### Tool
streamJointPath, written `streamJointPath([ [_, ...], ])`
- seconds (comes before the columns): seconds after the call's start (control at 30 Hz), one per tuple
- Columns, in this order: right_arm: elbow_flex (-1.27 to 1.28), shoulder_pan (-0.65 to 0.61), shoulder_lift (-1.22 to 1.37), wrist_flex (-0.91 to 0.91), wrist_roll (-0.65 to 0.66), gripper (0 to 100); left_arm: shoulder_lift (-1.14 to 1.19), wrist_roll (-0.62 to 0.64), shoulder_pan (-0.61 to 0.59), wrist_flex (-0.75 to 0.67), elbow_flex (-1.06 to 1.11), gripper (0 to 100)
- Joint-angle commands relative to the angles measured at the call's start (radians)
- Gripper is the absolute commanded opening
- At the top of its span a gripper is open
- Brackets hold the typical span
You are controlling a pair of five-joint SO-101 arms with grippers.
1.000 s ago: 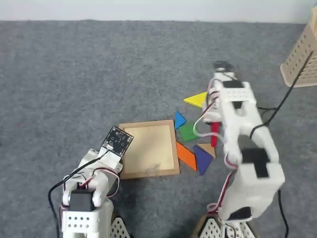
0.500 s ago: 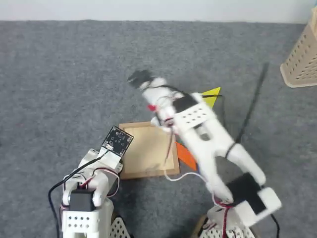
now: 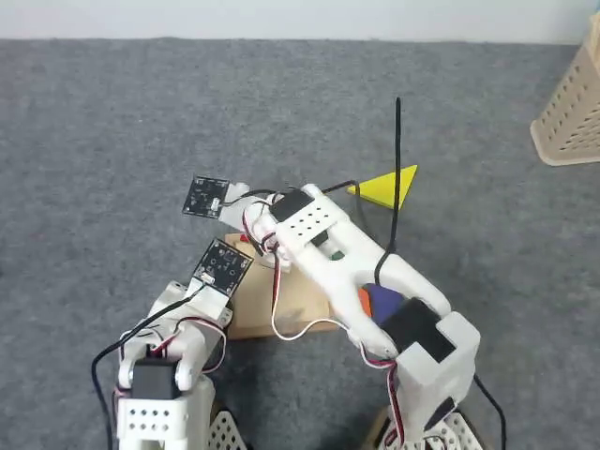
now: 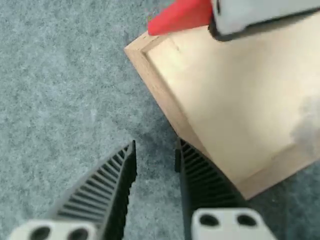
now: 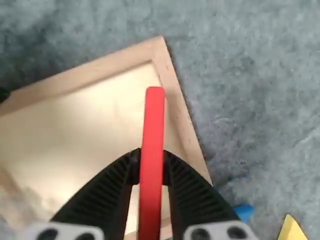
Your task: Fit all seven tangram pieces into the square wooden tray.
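Nearest me, the left hand (image 4: 155, 147) hangs with its jaws spread and holds nothing. It is over the grey carpeted surface (image 4: 60, 100), just beside the rim of the tray (image 4: 235, 100). The right hand (image 5: 151, 157) reaches across the tray, pinching the red piece (image 5: 154, 115) on edge above the tray floor, close to one corner. I can't tell from here whether its lower edge touches the wood yet.

My worry is the release. Held upright so near the corner, the red piece could topple the wrong way and end up leaning on the rim or out on the surface. Both arms crowd the tray, so a careless swing could knock it askew. Under the right arm I glimpse the orange piece (image 3: 362, 298) and purple piece (image 3: 384, 300) beside the tray, and the forearm could drag them. The yellow triangle (image 3: 384, 187) lies farther out, well apart.

At the far right stands a perforated basket (image 3: 570, 103), with a pale wall (image 3: 281, 17) behind.
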Motion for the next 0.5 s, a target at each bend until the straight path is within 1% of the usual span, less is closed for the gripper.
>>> streamJointPath([
  [0.0,-0.066,-0.005,-0.027,0.004,-0.029,11.2,-0.021,0.008,-0.005,0.000,-0.012,12],
  [0.07,-0.066,-0.005,-0.028,0.010,-0.044,12.8,-0.021,0.008,-0.005,0.000,-0.012,12],
  [0.17,-0.063,-0.008,-0.051,0.016,-0.043,11.8,-0.021,0.008,-0.005,0.000,-0.012,12],
  [0.47,-0.060,-0.005,-0.216,0.153,-0.049,9.6,-0.021,0.008,-0.005,0.000,-0.012,12],
])
